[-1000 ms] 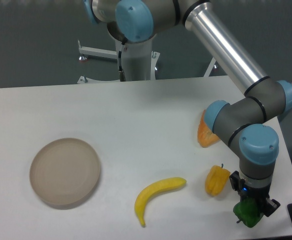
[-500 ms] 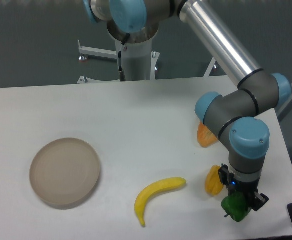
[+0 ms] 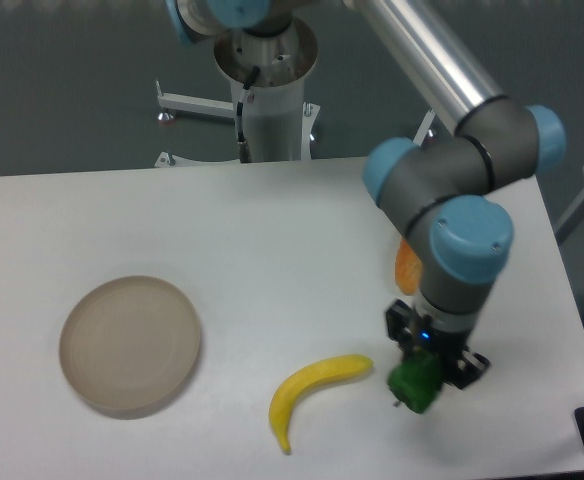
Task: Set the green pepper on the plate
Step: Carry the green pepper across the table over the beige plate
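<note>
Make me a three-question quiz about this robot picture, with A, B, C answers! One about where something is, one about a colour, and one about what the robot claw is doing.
1. Where is the round beige plate?
A. left side of the white table
B. right side
C. under the arm

2. What colour is the curved banana?
A. red
B. yellow
C. blue

3. What is the end effector doing?
A. hanging open with nothing in it
B. pressing on the plate
C. gripping the small glossy green pepper

Answers:
1 A, the plate sits far left, away from the arm.
2 B, the banana is plainly yellow.
3 C, the pepper sits between the fingers, right of the banana's tip.
</note>
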